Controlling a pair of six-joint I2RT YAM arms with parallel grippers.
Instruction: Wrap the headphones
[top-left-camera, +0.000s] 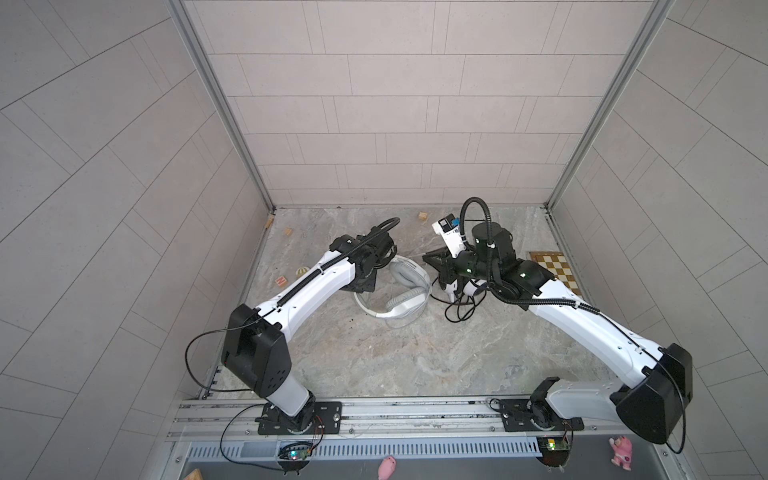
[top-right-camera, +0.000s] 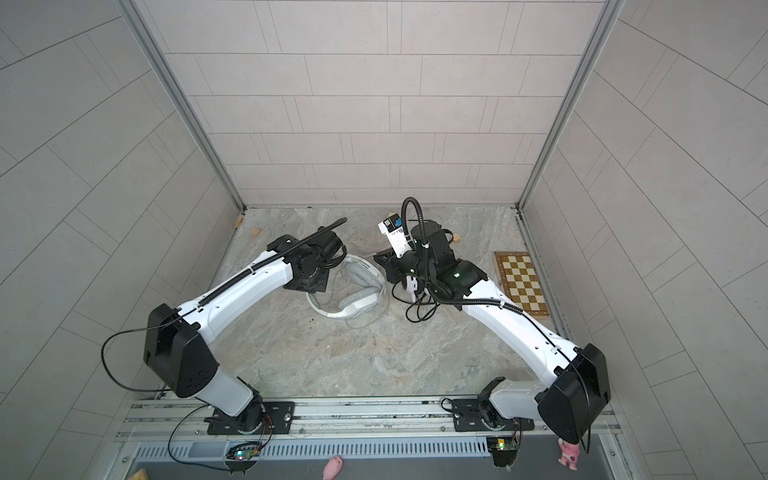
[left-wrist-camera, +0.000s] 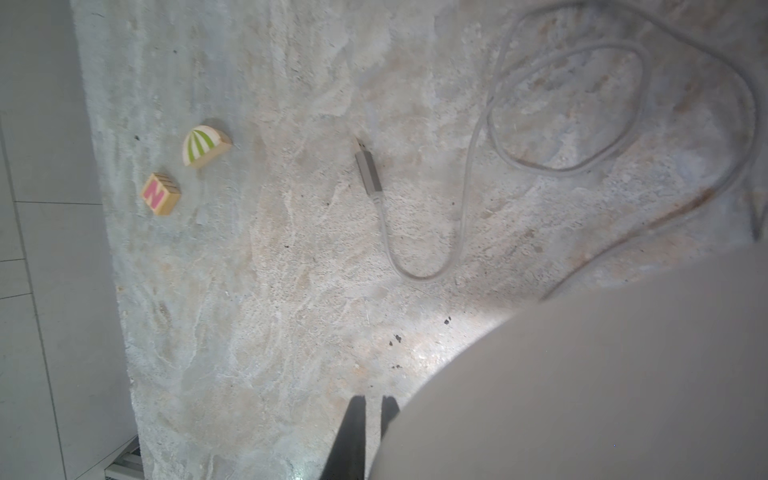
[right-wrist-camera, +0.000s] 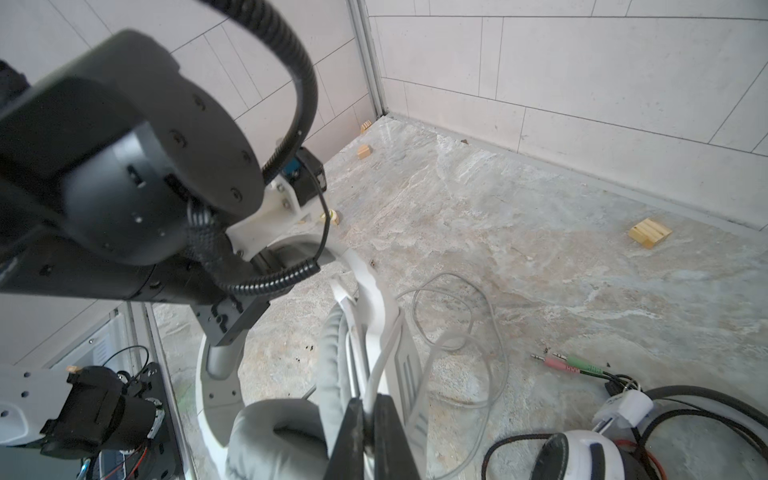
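Resting on marbled tabletop (top-left-camera: 374, 353) between tiled walls (top-left-camera: 374, 104), white headset (top-left-camera: 407, 305), its cable pinched by right claw (right-wrist-camera: 369, 401) — left claw (left-wrist-camera: 372, 400) slightly open.

This was a robotics lab's test cell. Pale panel walls (top-left-camera: 374, 104) on aluminium posts (top-left-camera: 220, 104) boxed in a marble-patterned bench (top-left-camera: 374, 353). A white-and-black left arm (top-left-camera: 307, 291) and right arm (top-left-camera: 582, 328) were bolted to a slotted metal rail (top-left-camera: 415, 409) along its front edge. A bare circuit board (top-left-camera: 296, 454) glowed beside a vented cable duct (top-left-camera: 415, 449). Practice props lay about: a lettered wooden block (left-wrist-camera: 161, 193), a chessboard (top-left-camera: 559, 270) and a pink toy figure (top-left-camera: 620, 453).
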